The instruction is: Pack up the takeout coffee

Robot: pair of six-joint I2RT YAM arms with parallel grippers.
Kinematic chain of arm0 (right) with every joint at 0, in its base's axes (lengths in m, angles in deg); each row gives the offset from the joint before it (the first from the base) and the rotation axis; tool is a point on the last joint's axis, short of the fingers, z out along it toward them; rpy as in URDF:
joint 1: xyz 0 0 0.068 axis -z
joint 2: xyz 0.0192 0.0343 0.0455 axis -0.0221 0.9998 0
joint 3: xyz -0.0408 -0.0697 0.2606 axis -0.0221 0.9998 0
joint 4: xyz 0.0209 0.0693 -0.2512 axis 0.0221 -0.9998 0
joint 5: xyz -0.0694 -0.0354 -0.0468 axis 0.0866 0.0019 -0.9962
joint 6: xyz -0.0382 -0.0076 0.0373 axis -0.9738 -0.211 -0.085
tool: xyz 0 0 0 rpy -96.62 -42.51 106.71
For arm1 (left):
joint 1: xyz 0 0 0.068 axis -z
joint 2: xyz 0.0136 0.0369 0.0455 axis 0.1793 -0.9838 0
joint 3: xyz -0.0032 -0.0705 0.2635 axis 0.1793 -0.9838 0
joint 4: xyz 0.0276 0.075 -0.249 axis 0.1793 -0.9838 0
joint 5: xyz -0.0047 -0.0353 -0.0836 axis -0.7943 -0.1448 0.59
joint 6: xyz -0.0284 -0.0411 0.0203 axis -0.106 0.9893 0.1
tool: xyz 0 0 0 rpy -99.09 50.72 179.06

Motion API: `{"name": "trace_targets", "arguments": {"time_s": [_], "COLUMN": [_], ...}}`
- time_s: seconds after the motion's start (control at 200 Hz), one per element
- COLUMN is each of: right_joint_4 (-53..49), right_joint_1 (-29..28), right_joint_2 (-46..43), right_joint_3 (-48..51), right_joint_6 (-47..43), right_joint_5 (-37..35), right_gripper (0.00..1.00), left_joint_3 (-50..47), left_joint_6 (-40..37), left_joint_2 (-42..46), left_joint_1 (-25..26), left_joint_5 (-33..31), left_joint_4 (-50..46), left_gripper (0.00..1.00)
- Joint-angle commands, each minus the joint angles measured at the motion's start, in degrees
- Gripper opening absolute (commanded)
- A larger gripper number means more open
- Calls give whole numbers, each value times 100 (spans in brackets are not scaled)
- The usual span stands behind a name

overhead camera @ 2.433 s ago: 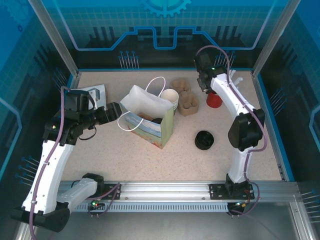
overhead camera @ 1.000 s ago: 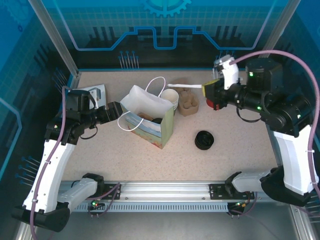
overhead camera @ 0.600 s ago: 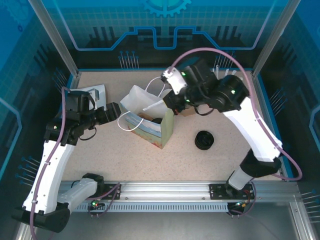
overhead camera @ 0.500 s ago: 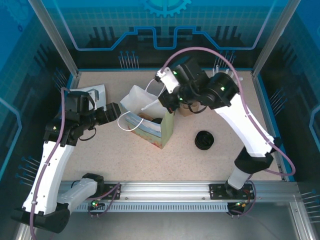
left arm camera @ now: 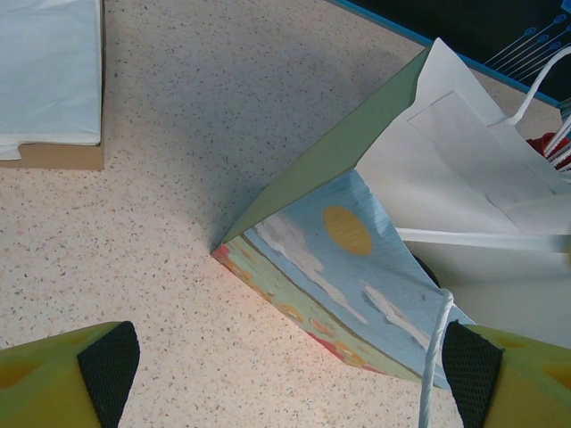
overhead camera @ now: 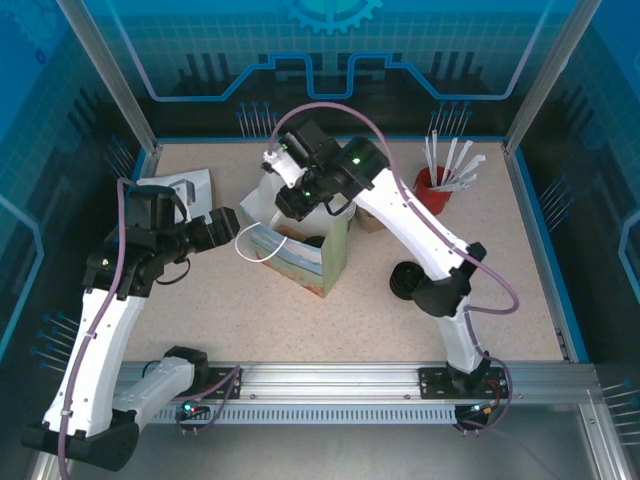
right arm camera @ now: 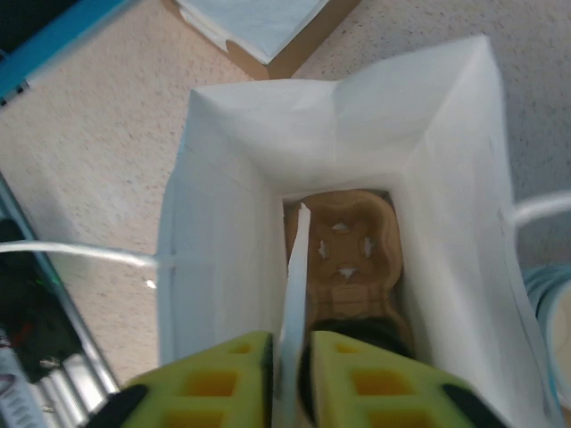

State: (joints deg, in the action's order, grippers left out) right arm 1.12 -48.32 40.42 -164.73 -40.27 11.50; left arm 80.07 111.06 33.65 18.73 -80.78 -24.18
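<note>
Hovering over one paper bag (overhead camera: 295,262), right jaws pinch one white straw (right arm camera: 294,285); left jaws gape.

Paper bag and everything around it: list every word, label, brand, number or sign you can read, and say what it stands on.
No words or numbers can be read in any view.
Paper bag: a printed sun and clouds, no lettering.
Back wall gear emblem: a graphic only, no text.
White straw in the right gripper: blank wrapper.
</note>
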Motion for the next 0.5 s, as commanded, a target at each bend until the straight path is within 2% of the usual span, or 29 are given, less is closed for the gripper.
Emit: {"name": "trace_targets", "arguments": {"time_s": [0.0, 0.125, 0.34, 0.495], "right_joint_4": [-315, -279, -81, 294], "right_joint_1": [-51, 65, 327, 466], "right_joint_2": [237, 69, -825, -1906], "right_joint_3": [-528, -638, -340, 580], "right_joint_6": [-157, -141, -86, -35], "right_joint_5": [211, 219, 65, -270], "right_gripper": [31, 43, 48, 54], "left_joint_3": [10, 29, 70, 139], "left_joint_6": [-77, -51, 107, 203], "left_joint_2": [-20, -68, -218, -492], "left_joint_1": [-31, -32, -54, -544], "left_joint_5": [-73, -62, 35, 241], "left_joint_4": [-52, -55, -1, -107], "left_gripper": [92, 92, 92, 93]}}
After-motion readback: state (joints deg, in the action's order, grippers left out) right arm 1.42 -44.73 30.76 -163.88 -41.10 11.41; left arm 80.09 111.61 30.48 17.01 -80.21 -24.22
